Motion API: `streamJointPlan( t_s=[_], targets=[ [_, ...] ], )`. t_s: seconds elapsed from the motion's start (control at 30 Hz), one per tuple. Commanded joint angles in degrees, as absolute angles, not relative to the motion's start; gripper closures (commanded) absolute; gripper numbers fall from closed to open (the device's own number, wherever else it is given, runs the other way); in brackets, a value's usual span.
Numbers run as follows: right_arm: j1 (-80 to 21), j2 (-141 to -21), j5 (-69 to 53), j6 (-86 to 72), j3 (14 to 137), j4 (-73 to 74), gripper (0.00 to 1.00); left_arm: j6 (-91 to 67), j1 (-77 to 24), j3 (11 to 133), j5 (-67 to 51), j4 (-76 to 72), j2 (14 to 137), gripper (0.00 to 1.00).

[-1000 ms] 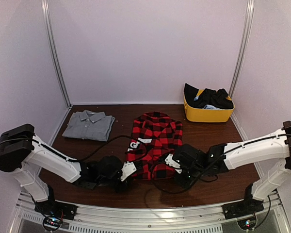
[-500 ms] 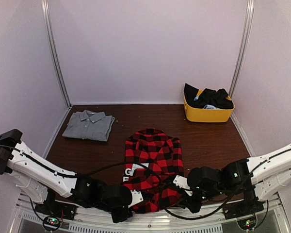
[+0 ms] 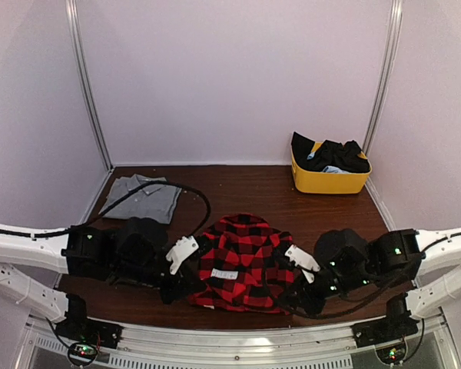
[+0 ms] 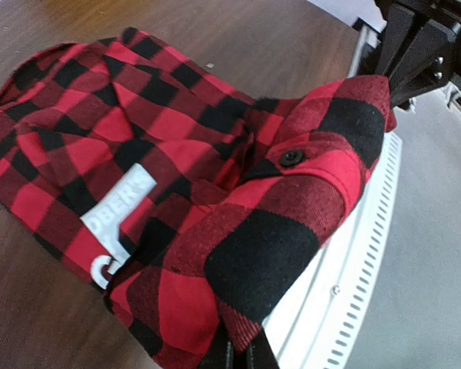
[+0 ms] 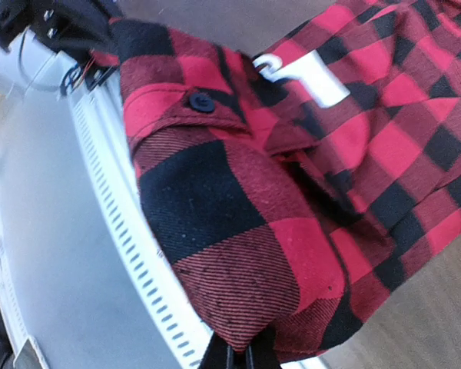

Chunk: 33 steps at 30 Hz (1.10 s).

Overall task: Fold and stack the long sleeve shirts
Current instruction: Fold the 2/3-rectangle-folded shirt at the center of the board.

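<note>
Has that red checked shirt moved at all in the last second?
Yes. The red checked shirt has been pulled toward the front of the table, farther from the yellow bin at the back right.

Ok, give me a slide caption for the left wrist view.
Flannel heaped on the table, one edge pinched in the left fingers, white label showing.

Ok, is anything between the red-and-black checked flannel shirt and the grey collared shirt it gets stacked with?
No loose object. Only the left arm and its black cable cross the wooden table between the red-and-black checked flannel shirt and the grey collared shirt.
</note>
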<state>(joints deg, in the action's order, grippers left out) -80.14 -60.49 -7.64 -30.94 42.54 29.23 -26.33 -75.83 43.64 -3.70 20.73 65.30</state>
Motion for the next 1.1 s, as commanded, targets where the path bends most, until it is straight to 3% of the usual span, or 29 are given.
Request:
streamJointPlan(
  t_s=[0.0, 0.23, 0.4, 0.7, 1.07],
  targets=[
    [-68.78, -62.72, -6.75, -25.83, 47.87, 31.63, 0.95, -19.0, -65.45, 47.06, -8.34, 19.04, 66.1, 1.0],
    [-52.26, -71.19, -12.5, -17.03, 54.22, 31.4, 0.93, -13.32, -49.1, 54.13, -15.05, 16.4, 76.29, 1.0],
    [-43.34, -78.61, -17.13, -11.17, 58.61, 31.68, 0.91, -10.79, -42.66, 63.65, -17.65, 16.16, 88.8, 1.0],
    [-31.55, -91.97, -25.03, -4.82, 61.05, 29.34, 0.88, -6.23, -40.09, 78.86, -16.99, 18.59, 107.69, 1.0],
    [-25.99, -96.89, -29.4, -4.55, 61.32, 24.26, 0.83, -8.02, -39.16, 86.76, -17.01, 15.93, 119.42, 1.0]
  ],
)
